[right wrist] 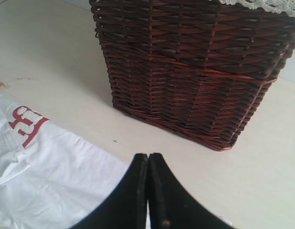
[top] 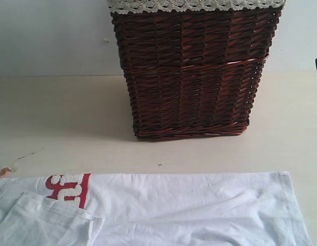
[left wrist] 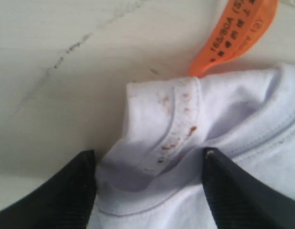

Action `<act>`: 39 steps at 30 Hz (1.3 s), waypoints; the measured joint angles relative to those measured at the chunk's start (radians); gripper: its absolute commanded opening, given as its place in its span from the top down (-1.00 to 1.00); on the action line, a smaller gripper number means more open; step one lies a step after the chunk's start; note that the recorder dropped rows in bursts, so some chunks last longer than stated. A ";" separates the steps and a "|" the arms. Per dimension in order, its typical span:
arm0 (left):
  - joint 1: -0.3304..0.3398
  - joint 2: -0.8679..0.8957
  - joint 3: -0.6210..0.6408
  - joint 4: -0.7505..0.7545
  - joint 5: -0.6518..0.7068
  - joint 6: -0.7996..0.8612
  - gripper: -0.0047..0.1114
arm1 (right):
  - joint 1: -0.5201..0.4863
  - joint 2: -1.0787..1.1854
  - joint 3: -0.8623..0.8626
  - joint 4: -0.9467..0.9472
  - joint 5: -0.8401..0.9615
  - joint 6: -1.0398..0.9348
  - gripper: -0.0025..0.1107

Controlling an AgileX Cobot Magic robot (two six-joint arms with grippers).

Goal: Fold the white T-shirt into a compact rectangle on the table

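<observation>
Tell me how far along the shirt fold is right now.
Early. Done: the white T-shirt lies spread on the table, with one flap folded over part of the red lettering. In hand: the left tool stands open astride the collar; the right tool is shut and holds nothing. Left: most of the body lies wide and unfolded, far from a compact rectangle.

Dark brown wicker basket (top: 191,77), upright, white lace trim (top: 194,5) along rim
</observation>
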 measured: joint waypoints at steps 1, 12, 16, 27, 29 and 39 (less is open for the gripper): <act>0.000 0.003 -0.002 -0.008 0.004 0.000 0.25 | 0.000 0.000 0.000 0.002 0.000 -0.002 0.96; -0.004 0.028 -0.026 -0.079 0.050 0.015 0.90 | 0.000 0.000 0.000 0.013 0.000 -0.013 0.96; -0.004 0.014 -0.056 -0.039 0.108 0.015 0.92 | 0.000 0.000 0.000 0.015 0.000 -0.013 0.96; -0.002 -0.107 -0.293 0.170 0.416 -0.099 0.92 | 0.000 0.000 0.000 0.015 -0.002 -0.013 0.96; -0.002 -0.128 -0.343 0.172 0.470 -0.105 0.92 | 0.000 0.000 0.000 0.015 -0.002 -0.013 0.96; -0.199 -0.205 -0.577 0.150 0.538 -0.124 0.92 | 0.000 0.000 0.000 0.020 -0.002 -0.013 0.96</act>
